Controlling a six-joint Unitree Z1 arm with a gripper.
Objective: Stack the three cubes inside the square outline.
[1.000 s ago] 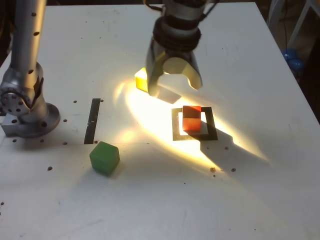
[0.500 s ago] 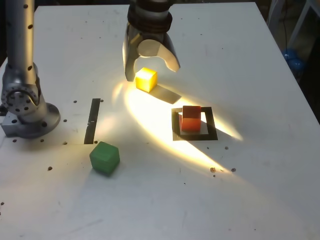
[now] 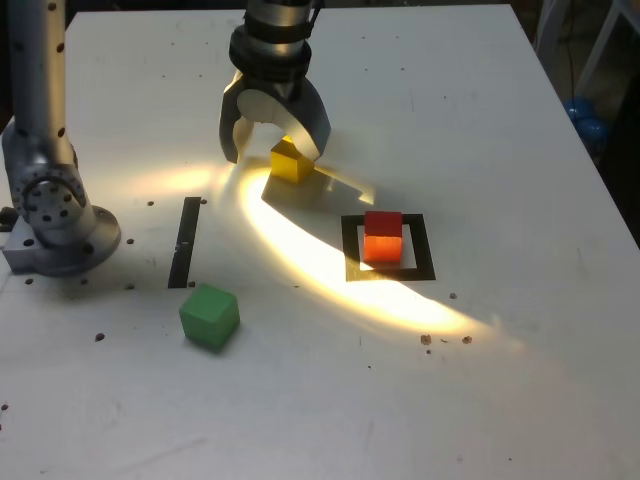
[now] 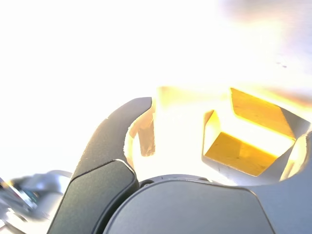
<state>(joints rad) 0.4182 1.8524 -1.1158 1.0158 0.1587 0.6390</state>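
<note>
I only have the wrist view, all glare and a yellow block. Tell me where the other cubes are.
Observer: The red cube sits inside the square outline, toward the exterior view's right of the yellow cube.
Operator: Give me the green one.
Observer: The green cube lies alone on the table, left of centre in the exterior view, below a black tape strip.
Operator: Report the pincer.
Observer: The pincer is open, one finger on either side of the yellow cube; I cannot tell whether either finger touches it.
</note>
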